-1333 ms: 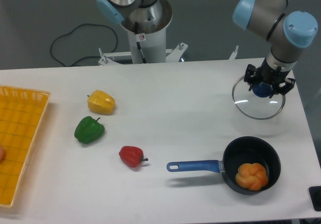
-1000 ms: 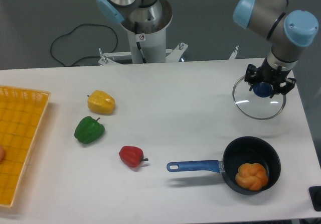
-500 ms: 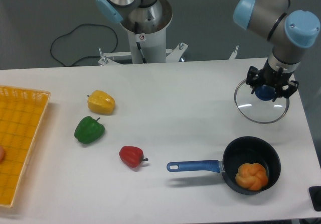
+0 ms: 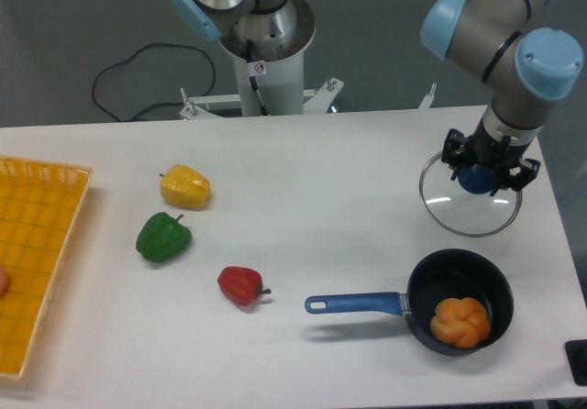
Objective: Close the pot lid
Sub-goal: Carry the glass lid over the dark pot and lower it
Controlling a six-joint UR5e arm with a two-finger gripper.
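Judging the clear lid stiff, slick and breakable, we trust its blue knob, which the pincer pinches at the frame's right, above the pot.

From here I see a yellow pepper near a green pepper, a red pepper apart, and leftmost a yellow crate.
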